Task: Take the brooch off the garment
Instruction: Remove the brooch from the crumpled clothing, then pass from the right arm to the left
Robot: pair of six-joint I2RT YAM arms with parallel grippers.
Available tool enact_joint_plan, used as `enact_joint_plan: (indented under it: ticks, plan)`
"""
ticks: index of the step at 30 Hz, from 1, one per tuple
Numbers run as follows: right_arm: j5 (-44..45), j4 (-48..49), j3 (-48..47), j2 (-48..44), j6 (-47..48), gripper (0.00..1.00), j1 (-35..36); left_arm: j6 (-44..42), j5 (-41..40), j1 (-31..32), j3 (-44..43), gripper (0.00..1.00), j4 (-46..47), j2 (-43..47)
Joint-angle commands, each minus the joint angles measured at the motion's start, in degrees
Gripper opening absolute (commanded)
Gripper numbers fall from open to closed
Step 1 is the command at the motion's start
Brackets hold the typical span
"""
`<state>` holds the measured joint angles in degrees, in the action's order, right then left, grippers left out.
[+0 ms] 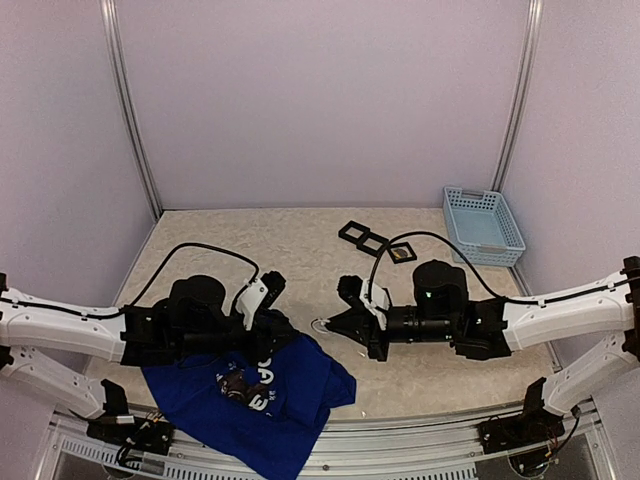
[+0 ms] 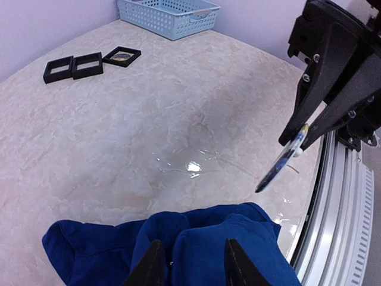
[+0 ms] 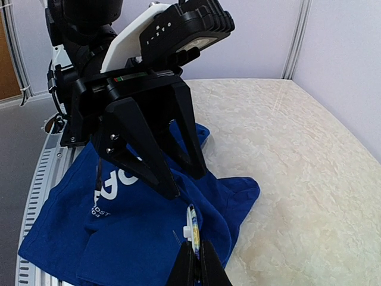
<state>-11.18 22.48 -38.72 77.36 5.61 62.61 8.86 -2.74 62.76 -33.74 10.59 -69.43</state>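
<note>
- Top external: the garment, royal blue with white lettering, lies bunched at the near left edge of the table.
- The left gripper is above its far edge. The right gripper sits just to the right, with a small pale brooch at its tips.
- Far right corner: a light-blue basket with its slatted floor showing. Left of it is a row of three black frames. The rightmost holds something yellowish.
- Left wrist: the left gripper hovers over the garment with its fingers apart.
- The right gripper is pressed together on the brooch, a thin blue-and-yellow disc seen edge-on above bare table, apart from the cloth.
- The basket and frames lie far off.
- Right wrist: the right gripper is clamped on the brooch. Behind it, the left gripper is held above the garment.
</note>
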Motion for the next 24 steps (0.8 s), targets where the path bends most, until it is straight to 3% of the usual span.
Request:
enact_joint_plan:
  ticks: [1, 3, 9, 15, 20, 24]
  plan:
    - [-8.3, -1.2, -1.7, 1.0, -2.4, 0.0, -0.2, -0.6, -1.1, 0.1, 1.8, 0.62, 0.2, 2.6]
    - [-11.0, -2.0, -2.6, 1.7, -2.8, 0.0, -0.2, -0.8, -1.2, 0.1, 2.7, 0.68, 0.9, 3.8]
    - [-16.3, -2.8, -3.5, 2.3, -4.0, 0.0, -0.7, -3.2, 8.9, 0.1, 7.1, 0.68, 7.0, 9.7]
    - [-19.7, -3.4, -3.9, 2.2, -5.0, 0.0, -2.1, -4.7, 19.0, 0.1, 8.7, 0.64, 10.4, 11.8]
    - [-23.0, -3.8, -4.9, 3.3, -5.4, 0.0, -2.1, -4.7, 20.2, 0.1, 7.1, 0.64, 8.9, 10.0]
    - [-24.2, -4.2, -5.4, 4.3, -5.4, 0.0, -2.1, -4.3, 20.3, 0.1, 6.0, 0.54, 8.3, 7.5]
